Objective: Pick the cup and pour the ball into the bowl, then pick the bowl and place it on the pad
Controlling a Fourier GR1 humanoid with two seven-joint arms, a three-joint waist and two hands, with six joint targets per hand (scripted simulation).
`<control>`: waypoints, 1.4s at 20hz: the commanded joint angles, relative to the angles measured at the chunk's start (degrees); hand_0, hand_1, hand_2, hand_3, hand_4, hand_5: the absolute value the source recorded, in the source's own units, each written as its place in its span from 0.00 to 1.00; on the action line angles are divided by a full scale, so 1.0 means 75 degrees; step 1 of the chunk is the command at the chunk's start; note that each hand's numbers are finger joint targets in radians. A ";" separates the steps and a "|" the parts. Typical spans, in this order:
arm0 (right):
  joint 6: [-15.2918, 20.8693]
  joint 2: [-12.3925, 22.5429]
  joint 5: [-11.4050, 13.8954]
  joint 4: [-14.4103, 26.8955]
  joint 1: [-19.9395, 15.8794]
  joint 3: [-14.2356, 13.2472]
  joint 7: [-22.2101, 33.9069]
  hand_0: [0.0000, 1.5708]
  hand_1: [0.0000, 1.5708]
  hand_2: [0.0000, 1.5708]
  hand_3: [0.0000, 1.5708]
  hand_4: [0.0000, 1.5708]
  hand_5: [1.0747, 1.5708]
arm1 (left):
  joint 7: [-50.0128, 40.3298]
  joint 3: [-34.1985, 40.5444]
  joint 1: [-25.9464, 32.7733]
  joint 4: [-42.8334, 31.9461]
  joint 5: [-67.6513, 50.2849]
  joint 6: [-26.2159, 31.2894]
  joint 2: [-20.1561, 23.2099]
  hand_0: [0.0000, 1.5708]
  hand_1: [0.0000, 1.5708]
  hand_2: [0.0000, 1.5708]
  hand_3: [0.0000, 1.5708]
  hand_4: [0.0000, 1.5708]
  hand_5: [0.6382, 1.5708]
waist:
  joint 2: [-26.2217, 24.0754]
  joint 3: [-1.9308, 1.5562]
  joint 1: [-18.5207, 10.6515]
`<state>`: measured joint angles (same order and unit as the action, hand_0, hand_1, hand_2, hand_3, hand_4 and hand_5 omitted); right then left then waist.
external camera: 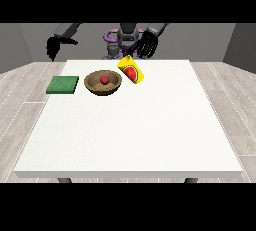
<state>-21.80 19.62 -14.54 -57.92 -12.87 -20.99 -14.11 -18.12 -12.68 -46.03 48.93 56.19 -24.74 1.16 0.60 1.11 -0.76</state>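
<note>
In the upper middle of the frame, on the white tabletop, a yellow cup with a red watermelon mark lies tilted, its upper end pointing up and left, just below the fingers of the hand at the view's right. Those fingers hang down spread and relaxed above the cup's top edge; whether they touch it I cannot tell. To the cup's left, close beside it, sits a brown wooden bowl with a red ball resting inside. Further left, apart from the bowl, a green pad lies flat near the tabletop's left edge. The hand at the view's left hangs at the upper left of the frame, beyond the tabletop's far corner and well apart from everything, pointing downward from a bent arm; how its fingers lie I cannot tell.
</note>
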 commanded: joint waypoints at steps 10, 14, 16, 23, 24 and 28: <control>0.2241 -0.1555 0.0575 -0.0400 -0.1019 0.0434 0.0037 0.00 0.00 0.00 0.00 0.19 1.00 | 0.4092 0.0626 0.2521 0.2381 -0.6311 0.1048 -0.0154 0.00 0.00 0.00 0.00 0.00 0.99 | 0.1377 -0.0120 -0.0928; 0.2301 -0.1101 0.0358 0.0331 -0.1520 -0.0012 -0.0079 0.00 0.00 0.00 0.00 0.21 1.00 | 0.4596 0.0816 0.2814 0.2631 -0.6504 0.1871 0.0097 0.00 0.00 0.00 0.00 0.00 0.99 | 0.1479 -0.0146 -0.1227; 0.2436 -0.1364 0.0533 0.0633 -0.1657 0.0206 -0.0532 0.00 0.00 0.00 0.00 0.20 1.00 | 0.4243 0.1293 0.2438 0.2597 -0.6785 0.2146 0.0380 0.00 0.00 0.00 0.00 0.00 0.99 | 0.1507 -0.0148 -0.1013; 0.2204 -0.1015 0.0425 0.2340 -0.1950 0.0017 -0.1308 0.00 0.00 0.00 0.00 0.14 0.99 | 0.3847 0.1244 0.3030 0.3400 -0.6712 0.2501 0.0604 0.00 0.00 0.00 0.00 0.00 0.99 | 0.1225 -0.0152 -0.1080; 0.2332 -0.0956 0.0387 0.2503 -0.2370 -0.0095 -0.1534 0.00 0.00 0.00 0.00 0.12 0.98 | 0.4278 0.1184 0.2904 0.3414 -0.6550 0.2345 0.0529 0.00 0.00 0.00 0.00 0.00 0.99 | 0.1666 -0.0153 -0.1203; 0.2308 -0.1071 0.0392 0.3063 -0.2261 -0.0059 -0.1976 0.00 0.00 0.00 0.00 0.07 0.99 | 0.3781 0.1559 0.2821 0.3721 -0.6861 0.2863 0.0980 0.00 0.00 0.00 0.00 0.00 0.99 | 0.1666 -0.0153 -0.1132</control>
<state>-4.41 11.28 -11.12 -39.07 -28.45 -20.82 -26.08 11.51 -2.92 -24.18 74.98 5.87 -5.62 6.19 11.95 -0.03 -9.36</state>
